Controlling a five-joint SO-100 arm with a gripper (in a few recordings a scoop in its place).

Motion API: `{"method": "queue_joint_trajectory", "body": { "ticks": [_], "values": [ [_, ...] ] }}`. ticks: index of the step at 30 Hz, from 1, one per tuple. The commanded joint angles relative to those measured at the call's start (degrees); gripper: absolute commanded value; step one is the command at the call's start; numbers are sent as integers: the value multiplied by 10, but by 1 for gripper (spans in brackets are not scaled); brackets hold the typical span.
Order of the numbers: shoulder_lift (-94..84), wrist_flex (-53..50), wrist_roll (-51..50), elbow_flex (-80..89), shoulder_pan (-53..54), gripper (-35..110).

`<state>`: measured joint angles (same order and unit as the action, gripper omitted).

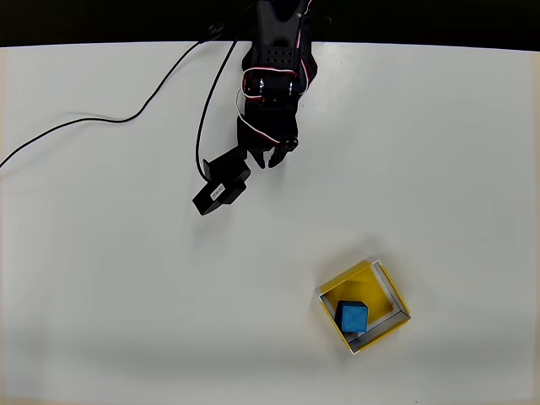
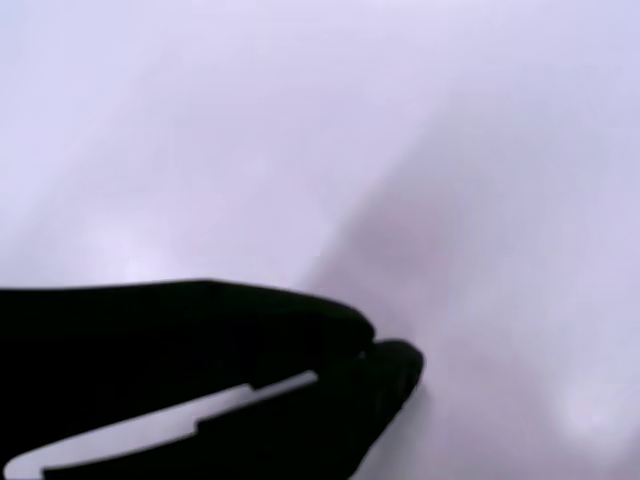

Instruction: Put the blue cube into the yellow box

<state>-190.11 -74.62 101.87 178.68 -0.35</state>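
We saw the smooth bright-blue solid cube [image 1: 353,316] sitting inside the shallow square yellow-floored, pale-walled tray [image 1: 381,288] on the matte white table [image 1: 101,295], while our black two-finger gripper [image 1: 268,160] hung well apart, clenched and empty.

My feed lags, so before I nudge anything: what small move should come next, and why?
Probably none beyond holding the arm parked. The blue cube already sits inside the yellow box, and the pincer is far from both near the table's upper edge, tips together with nothing between them.
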Motion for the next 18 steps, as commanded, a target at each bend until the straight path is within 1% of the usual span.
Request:
{"method": "queue_joint_trajectory", "body": {
  "ticks": [1, 4, 8, 18],
  "values": [
    [-15, -19, -8, 15, 6, 0],
    [-15, -25, -35, 15, 12, 0],
    [-15, -31, -115, 15, 16, 0],
    [-13, -30, -117, 15, 15, 0]
  ]
}}
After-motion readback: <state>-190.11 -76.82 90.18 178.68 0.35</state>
